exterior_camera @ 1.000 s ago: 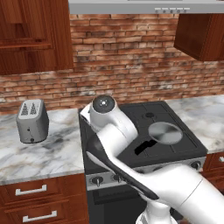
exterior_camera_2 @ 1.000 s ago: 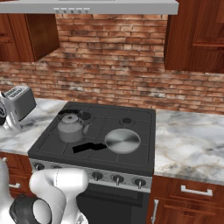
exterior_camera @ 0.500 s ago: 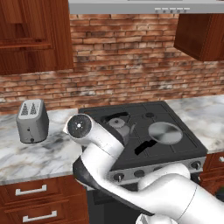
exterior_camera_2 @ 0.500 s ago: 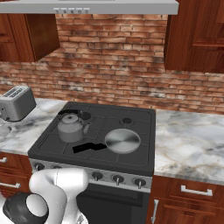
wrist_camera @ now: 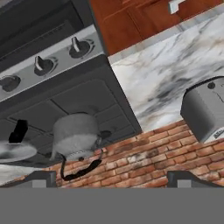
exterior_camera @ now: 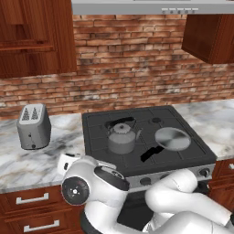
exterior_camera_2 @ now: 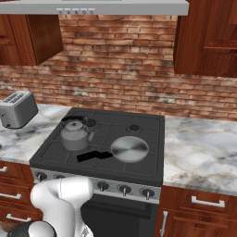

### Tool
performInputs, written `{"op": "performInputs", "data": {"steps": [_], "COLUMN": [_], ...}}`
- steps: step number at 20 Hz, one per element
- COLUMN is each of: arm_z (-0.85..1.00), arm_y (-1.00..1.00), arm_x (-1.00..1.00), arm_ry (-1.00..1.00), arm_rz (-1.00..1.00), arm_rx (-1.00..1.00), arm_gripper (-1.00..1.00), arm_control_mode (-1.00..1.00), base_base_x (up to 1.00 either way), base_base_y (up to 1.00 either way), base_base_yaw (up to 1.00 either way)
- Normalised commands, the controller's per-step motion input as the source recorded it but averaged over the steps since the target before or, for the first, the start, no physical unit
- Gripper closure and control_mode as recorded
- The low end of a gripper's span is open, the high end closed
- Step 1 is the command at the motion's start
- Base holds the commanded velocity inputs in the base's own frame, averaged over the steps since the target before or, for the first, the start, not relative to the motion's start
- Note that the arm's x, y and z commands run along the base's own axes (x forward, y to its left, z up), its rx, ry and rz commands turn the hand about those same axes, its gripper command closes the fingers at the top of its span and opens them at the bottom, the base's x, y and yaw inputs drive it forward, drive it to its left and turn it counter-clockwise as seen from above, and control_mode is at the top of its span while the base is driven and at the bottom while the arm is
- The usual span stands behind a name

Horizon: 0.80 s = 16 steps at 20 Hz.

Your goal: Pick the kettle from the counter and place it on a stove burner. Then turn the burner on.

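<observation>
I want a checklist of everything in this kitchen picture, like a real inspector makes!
Surface: white marble counter on both sides of a black stove.
Job's things: grey kettle already sits on the stove's left side, upright; which burner lies beneath it is hidden.
Clutter: grey toaster on the counter left of the stove; round silver pan with a black handle beside the kettle, apart from it.
Grippers: gripper open, holding nothing, its camera upside down.
Cables: nothing seen.
Surroundings: brick wall, wooden cabinets, stove knobs along the front.
</observation>
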Motion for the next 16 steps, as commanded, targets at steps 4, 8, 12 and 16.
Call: {"op": "performInputs", "data": {"steps": [4,8,12,16], "arm_z": [-0.36,-0.46,-0.53,-0.48], "arm_y": [0.00,0.00,0.00,0.00], "arm_x": [-0.24,-0.16,-0.16,-0.10], "arm_ry": [-0.13,-0.08,-0.07,-0.06], "arm_rz": [0.10,0.08,0.08,0.06], "arm_rx": [-0.07,-0.10,-0.10,-0.08], "arm_gripper": [-1.00,-1.00,-1.00,-1.00], "arm_control_mode": [-1.00,-1.00,-1.00,-1.00], "base_base_x": [0.00,0.00,0.00,0.00], "base_base_y": [0.00,0.00,0.00,0.00], "base_base_yaw": [0.00,0.00,0.00,0.00]}}
